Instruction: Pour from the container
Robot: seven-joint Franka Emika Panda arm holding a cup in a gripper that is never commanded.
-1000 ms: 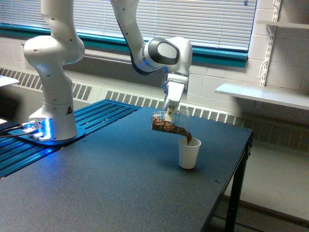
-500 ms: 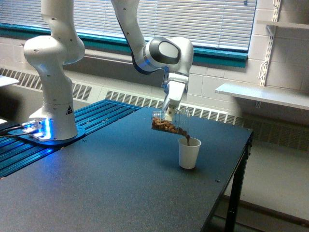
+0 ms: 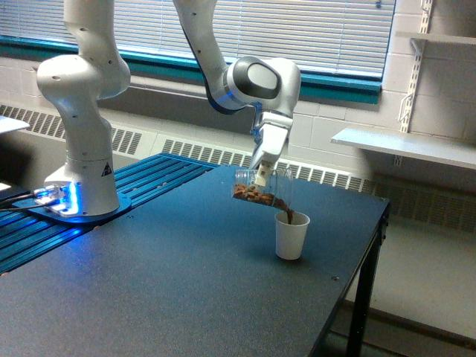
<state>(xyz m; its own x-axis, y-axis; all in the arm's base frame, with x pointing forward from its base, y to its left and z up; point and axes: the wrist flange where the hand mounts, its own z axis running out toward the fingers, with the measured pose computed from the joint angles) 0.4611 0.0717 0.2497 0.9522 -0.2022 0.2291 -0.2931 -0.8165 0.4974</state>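
Item one, your gripper point(image 3: 262, 177): it hangs from the white wrist above the table, fingers clamped on the container point(image 3: 262, 190). Item two, the container: a clear plastic cup, tipped well over on its side, mouth lowered toward the exterior view's right. You can see brown granular material point(image 3: 251, 195) lying along its lower wall and running out at the lip. Item three, the white paper cup point(image 3: 291, 236): upright on the table, just below and beside the container's mouth, with the brown stream entering its top and brown fill showing at the rim. Item four, the dark table point(image 3: 186, 282): it carries the paper cup toward its right side. Item five, the arm's white base point(image 3: 80, 149): well apart at the exterior view's left, on a blue ribbed platform point(image 3: 141, 186).
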